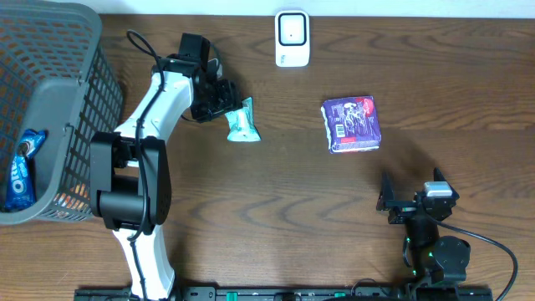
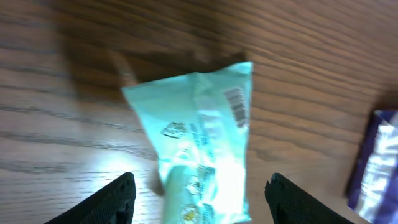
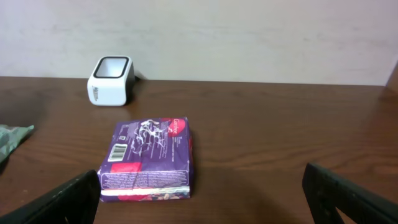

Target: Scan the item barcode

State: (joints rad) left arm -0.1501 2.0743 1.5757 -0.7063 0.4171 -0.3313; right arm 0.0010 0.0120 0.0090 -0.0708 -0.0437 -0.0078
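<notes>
The left gripper [image 2: 200,190] hangs with its jaws apart on either side of the green packet [image 2: 199,143], not gripping it. The packet lies on the table [image 1: 276,192], barcode [image 2: 236,106] up, apart from the white scanner [image 1: 292,38]. The right gripper [image 3: 202,190] is spread wide and empty near the purple packet [image 1: 352,124]. The mesh basket [image 1: 84,125] holds two blue packets [image 1: 21,167].

In the left wrist view we see the mint-green packet [image 2: 199,149] blurred, its near end cut off by the bottom edge. Its barcode [image 2: 237,107] is too smeared to read. Right of the packet, a purple pack [image 2: 375,163] runs off the frame. Overhead, far left of the packet, the basket [image 1: 88,100] is cropped, and 2 blue wrappers lie in open view inside.
</notes>
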